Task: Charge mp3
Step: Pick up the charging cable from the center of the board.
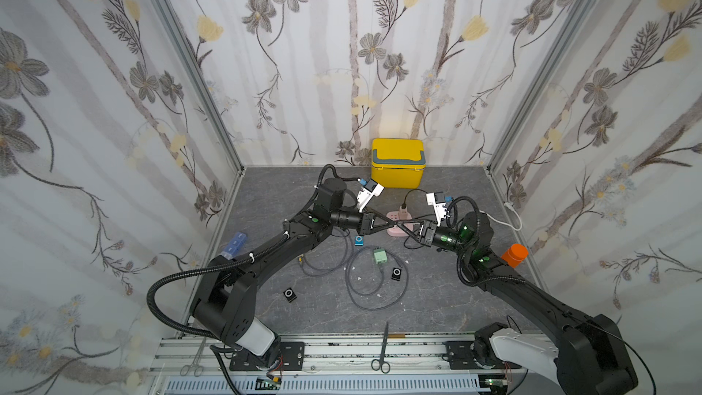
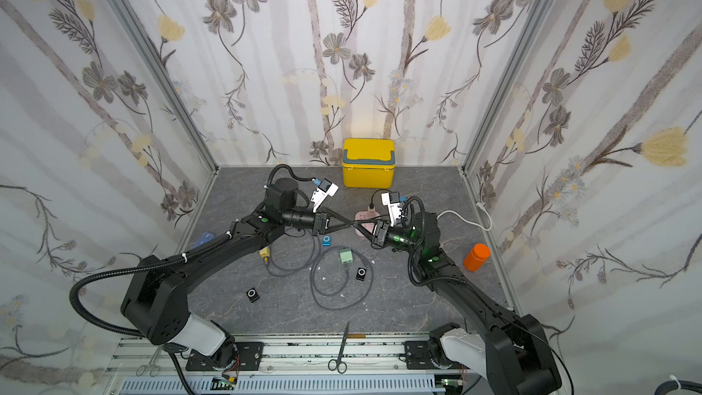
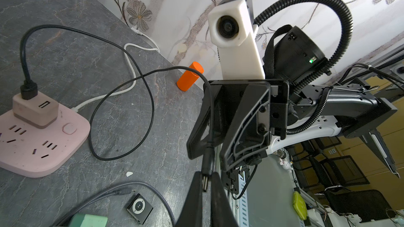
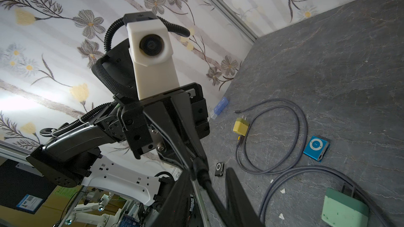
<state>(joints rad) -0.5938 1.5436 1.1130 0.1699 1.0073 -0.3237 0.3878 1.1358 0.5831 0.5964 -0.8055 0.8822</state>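
Small black square mp3 player point(image 1: 290, 294) is lying nearest on the grey stone-look table point(image 1: 437, 298), a second black mp3 player point(image 1: 397, 273) further in, and a blue square mp3 player point(image 1: 359, 240) just beside the arms; nothing is plugged into any of them. Higher up, the left gripper point(image 3: 205, 181) is pinching the small metal plug end of the thin black cable point(image 3: 150, 105), and the right gripper point(image 4: 207, 172) is sitting around that cable with its jaws a little apart. Further back, the cable's other end is sitting in the pale charger cube point(image 3: 35, 110) on the pink power strip point(image 3: 43, 149). So I think half is done, and the plug is waiting to go into a player. Loose grey cables point(image 1: 380, 307) are looping over the table, and a yellow plastic box point(image 1: 397, 163) is standing by the flowery paper walls point(image 1: 342, 51)
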